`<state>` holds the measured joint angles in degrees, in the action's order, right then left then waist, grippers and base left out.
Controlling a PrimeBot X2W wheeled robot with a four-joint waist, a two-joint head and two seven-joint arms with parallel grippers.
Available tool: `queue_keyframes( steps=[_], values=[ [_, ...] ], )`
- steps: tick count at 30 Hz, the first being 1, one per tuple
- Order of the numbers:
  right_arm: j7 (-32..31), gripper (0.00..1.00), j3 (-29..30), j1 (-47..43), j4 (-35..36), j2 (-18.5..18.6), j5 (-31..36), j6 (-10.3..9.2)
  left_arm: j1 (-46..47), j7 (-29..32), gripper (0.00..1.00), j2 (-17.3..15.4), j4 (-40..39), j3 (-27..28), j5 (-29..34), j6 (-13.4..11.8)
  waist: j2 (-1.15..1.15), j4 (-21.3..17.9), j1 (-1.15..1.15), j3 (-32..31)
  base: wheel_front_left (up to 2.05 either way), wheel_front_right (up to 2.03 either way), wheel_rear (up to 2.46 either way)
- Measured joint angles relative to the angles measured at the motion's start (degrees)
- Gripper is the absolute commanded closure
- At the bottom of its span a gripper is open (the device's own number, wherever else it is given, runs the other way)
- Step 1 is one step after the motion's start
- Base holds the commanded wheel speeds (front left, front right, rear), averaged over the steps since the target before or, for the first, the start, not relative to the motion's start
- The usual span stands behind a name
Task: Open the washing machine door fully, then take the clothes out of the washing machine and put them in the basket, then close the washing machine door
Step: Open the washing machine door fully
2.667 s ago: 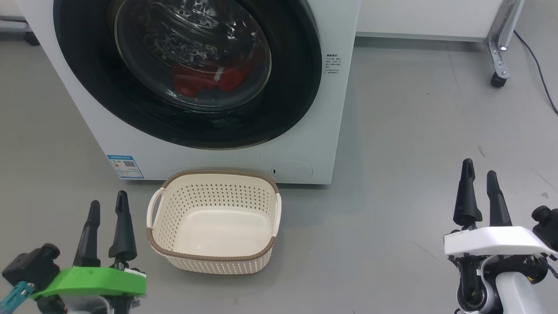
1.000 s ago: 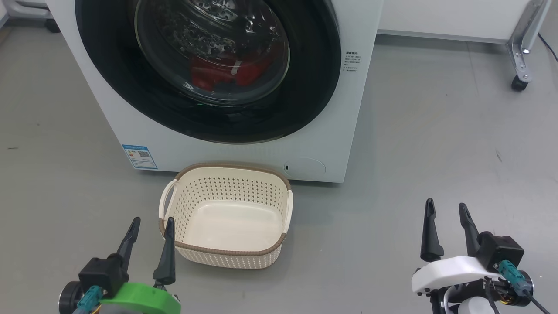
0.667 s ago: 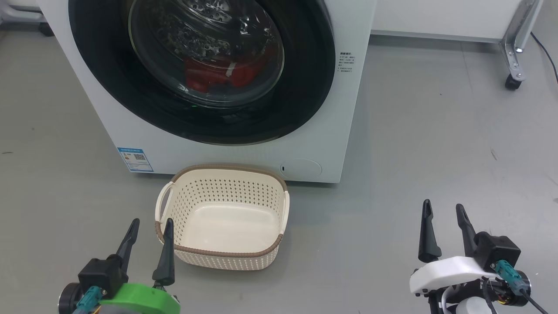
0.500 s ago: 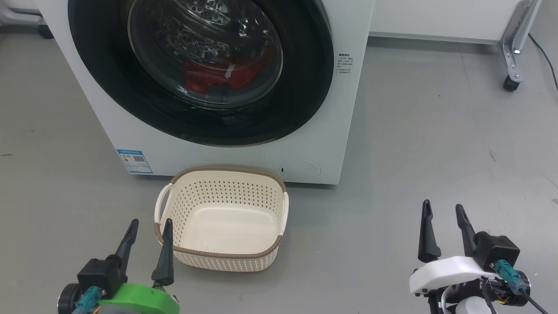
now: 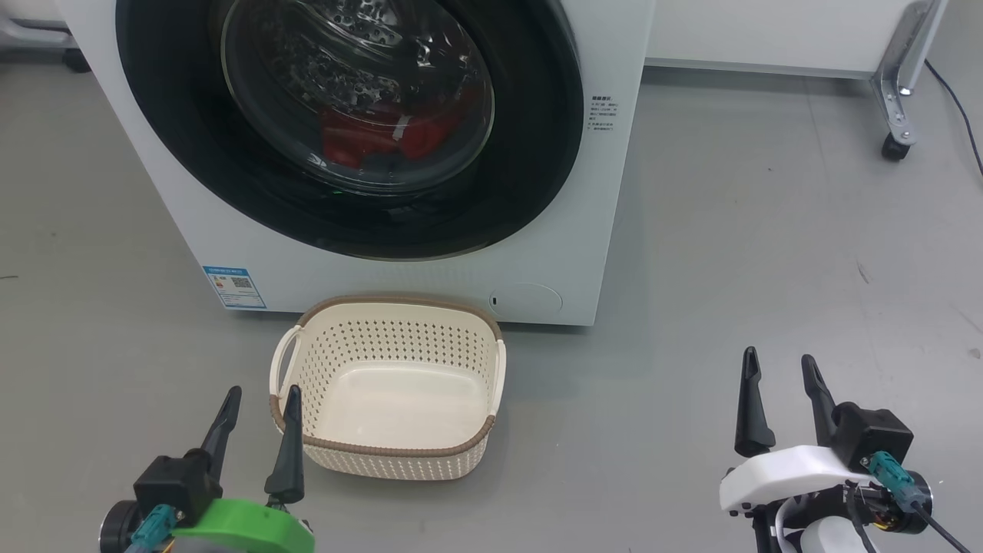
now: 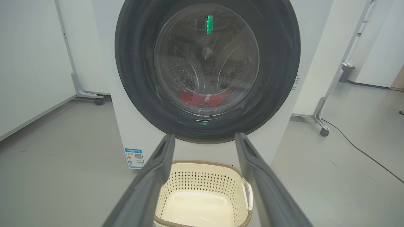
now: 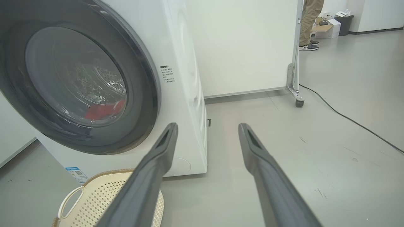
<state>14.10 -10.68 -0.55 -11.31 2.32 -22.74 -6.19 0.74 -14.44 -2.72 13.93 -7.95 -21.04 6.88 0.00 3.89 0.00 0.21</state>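
The white washing machine (image 5: pixel 553 253) (image 6: pixel 126 126) (image 7: pixel 186 94) stands ahead with its black-rimmed round door (image 5: pixel 530 153) (image 6: pixel 277 63) (image 7: pixel 142 104) shut. Red clothes (image 5: pixel 384 138) (image 6: pixel 202 99) (image 7: pixel 104 111) lie in the drum behind the glass. The cream basket (image 5: pixel 388 449) (image 6: pixel 202 189) (image 7: pixel 104 201) sits on the floor against the machine's front, with nothing in it. My left gripper (image 5: pixel 261 395) (image 6: pixel 204 137) is open just left of the basket's near left corner. My right gripper (image 5: pixel 777 359) (image 7: pixel 207 126) is open over bare floor, well to the right of the basket.
A white partition on castors (image 5: pixel 891 146) (image 7: pixel 298 102) stands behind and to the right, with a black cable (image 7: pixel 347 118) trailing across the grey floor. A person's legs and shoes (image 7: pixel 307 45) show far off in the right wrist view. Another castor (image 6: pixel 98 101) stands left of the machine.
The head view has shifted slightly, so the machine and basket sit a little further right in it. Since the oldest frame both grippers have drawn lower in the head view. Both stay open.
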Motion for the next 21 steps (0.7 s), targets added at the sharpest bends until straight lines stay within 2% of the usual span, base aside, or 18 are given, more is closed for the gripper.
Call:
queue_keyframes(
  steps=[21],
  values=[
    [0.02, 0.0, -0.56, 0.62, -0.44, 0.01, -0.03, -0.02, 0.04, 0.0, 0.0, 0.12, 0.24, 0.16, 0.04, 0.05, 0.0, 0.18, 0.0, 0.53, 0.0, 0.0, 0.0]
  ],
)
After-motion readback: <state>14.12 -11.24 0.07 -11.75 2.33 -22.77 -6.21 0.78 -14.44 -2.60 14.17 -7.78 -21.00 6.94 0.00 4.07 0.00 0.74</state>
